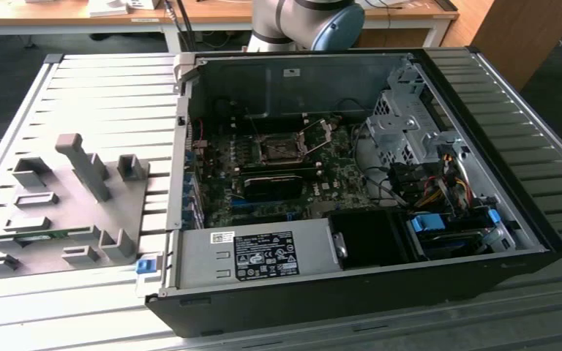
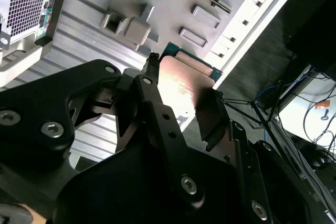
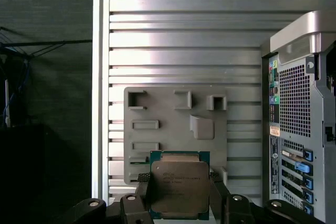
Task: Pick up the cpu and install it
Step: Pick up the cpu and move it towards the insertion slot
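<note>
**Spotter:** Looking at the first wrist view, your gripper [image 3: 178, 191] is clamped on the cpu [image 3: 175, 182] by two opposite edges. The chip hangs in the air over the grey tray [image 3: 173, 111], apart from it.

**Operator:** So what can go wrong from here?

**Spotter:** You grip only thin edges. I judge that a jolt could let the chip twist or slip, and a drop onto the slatted table [image 3: 184, 40] could damage it.

**Operator:** And at the computer case [image 1: 359, 190]?

**Spotter:** The socket [image 1: 283, 148] sits low among the board's parts. If your chip arrives tilted or turned the wrong way, you risk bending contacts. I cannot tell which way it must face, so do not trust the angle.
</note>
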